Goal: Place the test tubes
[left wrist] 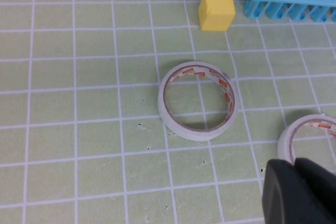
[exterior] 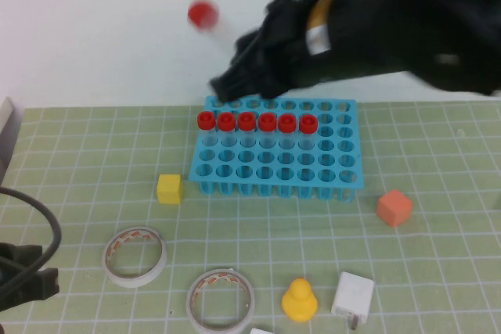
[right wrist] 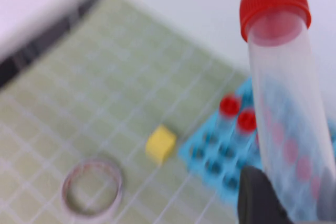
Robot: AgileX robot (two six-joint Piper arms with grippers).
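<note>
High view: right gripper (exterior: 243,60) hangs over the far edge of the blue rack (exterior: 274,171), clamped on the lower end of a clear, red-capped test tube (right wrist: 286,103) that is tilted and off the rack. Six capped tubes (exterior: 256,123) fill one row; the nearer rows stand open. Left gripper (left wrist: 299,192) is closed at the near-left, beside a tape roll (left wrist: 198,100).

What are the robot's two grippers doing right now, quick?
Left gripper: shut, empty, near a tape roll.
Right gripper: shut on a red-capped test tube, raised by the blue rack.
</note>
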